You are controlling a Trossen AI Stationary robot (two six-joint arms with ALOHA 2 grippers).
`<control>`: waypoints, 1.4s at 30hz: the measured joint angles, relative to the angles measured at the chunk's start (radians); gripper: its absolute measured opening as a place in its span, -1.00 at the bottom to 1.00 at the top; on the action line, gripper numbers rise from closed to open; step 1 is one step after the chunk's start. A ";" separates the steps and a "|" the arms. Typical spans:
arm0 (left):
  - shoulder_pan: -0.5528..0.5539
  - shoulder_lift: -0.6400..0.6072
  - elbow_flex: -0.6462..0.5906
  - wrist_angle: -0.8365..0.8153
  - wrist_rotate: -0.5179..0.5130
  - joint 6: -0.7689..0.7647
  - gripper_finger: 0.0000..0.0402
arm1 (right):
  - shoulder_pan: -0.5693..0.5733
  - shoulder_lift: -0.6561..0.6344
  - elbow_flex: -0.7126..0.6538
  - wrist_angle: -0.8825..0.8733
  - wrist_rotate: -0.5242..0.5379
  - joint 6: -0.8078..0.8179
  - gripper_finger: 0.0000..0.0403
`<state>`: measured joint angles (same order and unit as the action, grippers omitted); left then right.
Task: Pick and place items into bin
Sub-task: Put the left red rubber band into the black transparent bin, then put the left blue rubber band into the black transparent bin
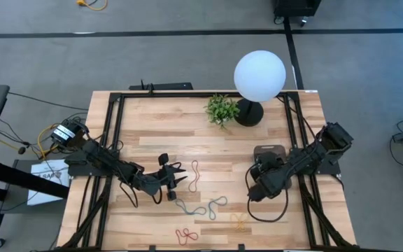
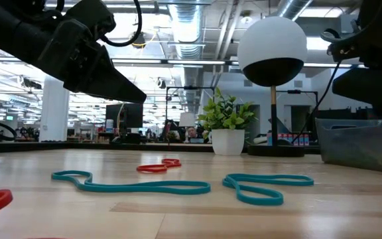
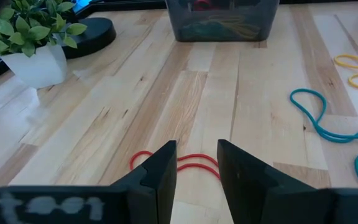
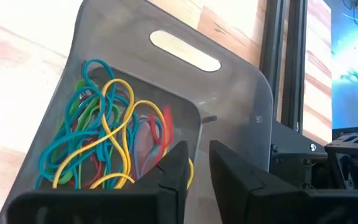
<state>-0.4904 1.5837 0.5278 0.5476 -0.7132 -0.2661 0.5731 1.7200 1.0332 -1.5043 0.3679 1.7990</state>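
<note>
Green plant (image 1: 221,110), lamp base (image 1: 248,112) behind bin (image 1: 269,153); right claw (image 4: 197,163) parted, empty, over it.

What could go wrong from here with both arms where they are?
The right gripper hangs above the bin over the tangled bands; lowering in could snag a loop or nudge the bin. The left gripper sits short of the thin red band; its fingers may close without catching it.

You see the right tool (image 4: 194,165) parted over the bin (image 4: 229,93), tangled bands (image 4: 101,140) inside
</note>
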 joint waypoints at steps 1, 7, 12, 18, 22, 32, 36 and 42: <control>0.000 0.000 0.000 0.000 0.000 0.000 -0.46 | 0.000 0.000 0.000 -0.001 0.000 0.000 -0.68; 0.000 0.000 0.000 0.000 0.000 0.000 -0.46 | 0.001 0.000 0.013 -0.008 0.001 0.015 -0.67; 0.000 0.000 0.000 -0.005 0.000 0.000 -0.46 | 0.037 0.000 0.094 -0.016 0.138 -0.019 -0.67; 0.000 0.000 0.000 -0.019 0.002 -0.018 -0.46 | 0.128 0.000 0.202 0.185 0.451 -0.313 -0.67; 0.000 0.000 0.000 -0.019 0.102 -0.035 -0.46 | 0.157 0.000 0.215 0.463 0.513 -0.667 -0.67; 0.000 0.007 0.000 -0.016 0.300 -0.141 -0.46 | 0.134 0.000 0.215 1.005 0.318 -1.301 -0.67; 0.001 0.045 0.000 -0.014 0.295 -0.149 -0.46 | 0.124 0.000 0.215 1.070 0.303 -1.392 -0.67; -0.009 0.129 0.001 0.072 0.460 -0.046 -0.46 | 0.110 0.000 0.215 1.064 0.303 -1.415 -0.67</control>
<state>-0.4994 1.7131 0.5284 0.6199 -0.2527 -0.3123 0.6833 1.7199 1.2484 -0.4401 0.6705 0.3843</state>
